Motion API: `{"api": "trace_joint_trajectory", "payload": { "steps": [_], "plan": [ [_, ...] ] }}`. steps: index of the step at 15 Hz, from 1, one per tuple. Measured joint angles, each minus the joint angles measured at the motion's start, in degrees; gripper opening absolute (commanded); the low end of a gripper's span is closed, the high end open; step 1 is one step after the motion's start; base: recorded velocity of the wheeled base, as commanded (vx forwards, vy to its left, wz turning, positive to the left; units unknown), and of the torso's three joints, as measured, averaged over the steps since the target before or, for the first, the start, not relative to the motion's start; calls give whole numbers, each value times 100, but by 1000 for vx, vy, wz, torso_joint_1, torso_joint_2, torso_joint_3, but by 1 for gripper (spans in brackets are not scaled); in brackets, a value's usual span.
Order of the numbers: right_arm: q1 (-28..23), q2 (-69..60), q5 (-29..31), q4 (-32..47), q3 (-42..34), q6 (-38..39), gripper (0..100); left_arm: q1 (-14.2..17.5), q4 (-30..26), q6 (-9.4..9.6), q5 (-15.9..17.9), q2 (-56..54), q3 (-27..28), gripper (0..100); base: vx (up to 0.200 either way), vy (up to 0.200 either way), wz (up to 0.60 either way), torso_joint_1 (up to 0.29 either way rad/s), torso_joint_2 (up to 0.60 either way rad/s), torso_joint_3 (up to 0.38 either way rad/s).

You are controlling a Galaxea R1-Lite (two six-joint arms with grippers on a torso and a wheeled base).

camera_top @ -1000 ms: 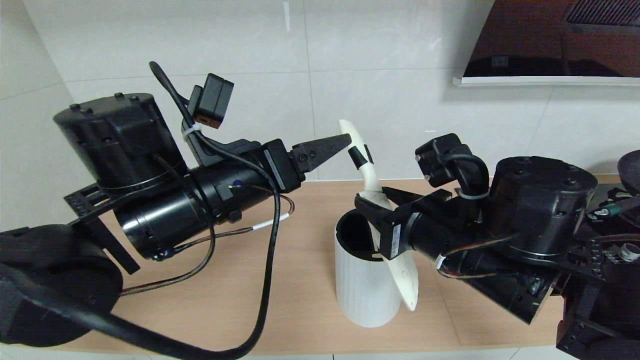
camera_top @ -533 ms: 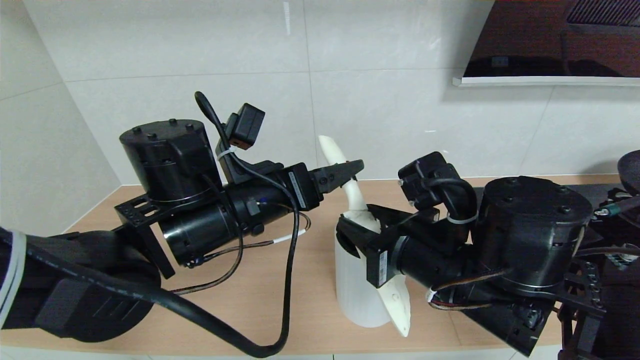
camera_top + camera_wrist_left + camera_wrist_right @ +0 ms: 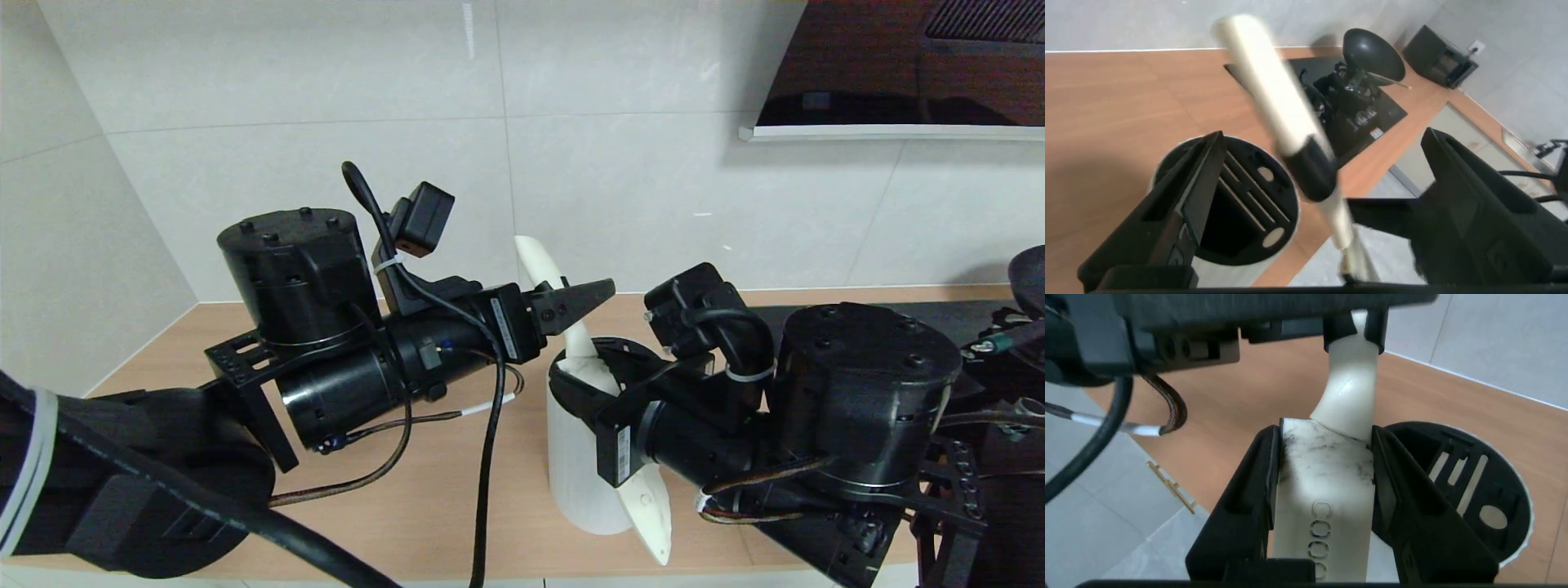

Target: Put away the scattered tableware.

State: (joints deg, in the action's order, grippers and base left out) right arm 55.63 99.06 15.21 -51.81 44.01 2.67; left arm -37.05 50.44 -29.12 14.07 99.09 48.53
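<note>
On the left, the left gripper (image 3: pixel 592 294) sits level with the upper handle of the spatula (image 3: pixel 582 347). The left wrist view shows its jaws spread wide, one on each side of the handle and touching neither side, so it holds nothing.

The spatula stands tilted, handle up and towards the far wall. Its blade hangs down the near right side of the holder (image 3: pixel 571 474), outside the wall and not in the slots. The holder stands upright on the counter (image 3: pixel 408 531), and the slots that show in its black insert have nothing in them.

Just right of it, the right gripper (image 3: pixel 589 377) is clamped on the broad part of the spatula where handle meets blade, and it alone carries the spatula, over the holder's rim.

The spatula is lifted and brought to the holder, but stowing is not done. It has yet to be turned, lowered into the opening and let go. Whether other tableware waits elsewhere cannot be told.
</note>
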Motion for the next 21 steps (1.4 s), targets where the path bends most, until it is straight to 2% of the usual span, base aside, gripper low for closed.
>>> {"api": "trace_joint_trajectory", "payload": {
  "steps": [9,10,21],
  "plan": [
    [126,-11,0,-20,-105,-22,0,-11,-4,0,-20,130,9,100,0,0,0,0,0,0],
    [134,-13,0,-22,-115,-22,0,-11,-4,1,-24,138,9,0,0,0,0,0,0,0],
    [140,-20,126,-184,-115,-29,0,-11,9,4,-17,135,26,0,0,0,0,0,0,0]
  ]
}}
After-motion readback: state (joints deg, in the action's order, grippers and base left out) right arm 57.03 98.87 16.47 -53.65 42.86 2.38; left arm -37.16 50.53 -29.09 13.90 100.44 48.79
